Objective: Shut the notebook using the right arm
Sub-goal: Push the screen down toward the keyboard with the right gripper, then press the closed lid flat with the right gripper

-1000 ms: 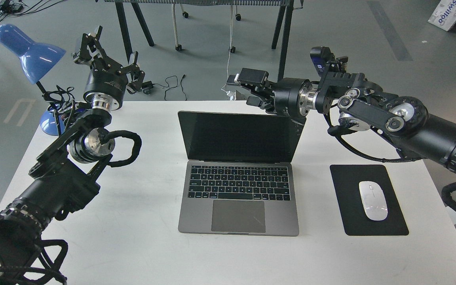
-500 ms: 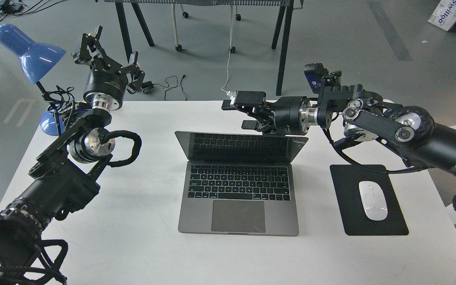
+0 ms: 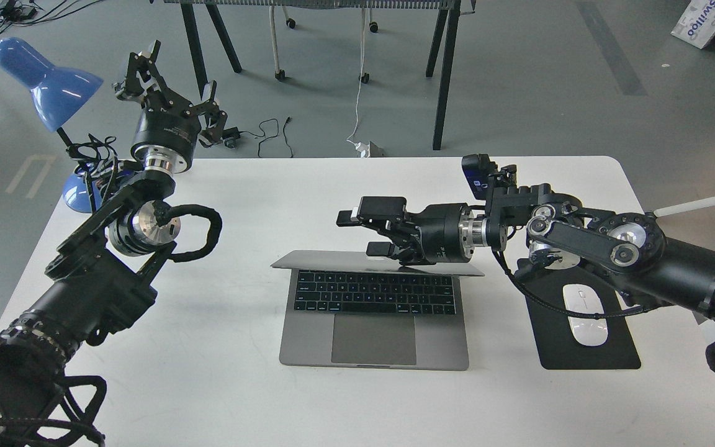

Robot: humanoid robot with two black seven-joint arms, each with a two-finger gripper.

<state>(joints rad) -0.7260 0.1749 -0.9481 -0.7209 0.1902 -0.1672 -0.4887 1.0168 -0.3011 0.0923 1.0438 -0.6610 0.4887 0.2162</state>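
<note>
The space-grey notebook point(image 3: 373, 338) lies at the middle of the white table point(image 3: 208, 385). Its lid point(image 3: 326, 261) is tilted far forward over the keyboard point(image 3: 375, 294), so I see its grey back almost edge-on and most of the keyboard's rows. My right gripper point(image 3: 365, 232) comes in from the right and rests on the back of the lid near its middle, with its two fingers apart and nothing between them. My left gripper point(image 3: 174, 81) is open and empty, held high at the back left.
A black mouse pad point(image 3: 612, 357) with a white mouse point(image 3: 587, 323) lies right of the notebook, partly under my right arm. A blue desk lamp point(image 3: 47, 81) stands at the table's back left corner, beside my left arm.
My right gripper has moved down and toward me, pushing the lid from upright to far forward over the keyboard. The black screen no longer shows. The left arm has not moved.
</note>
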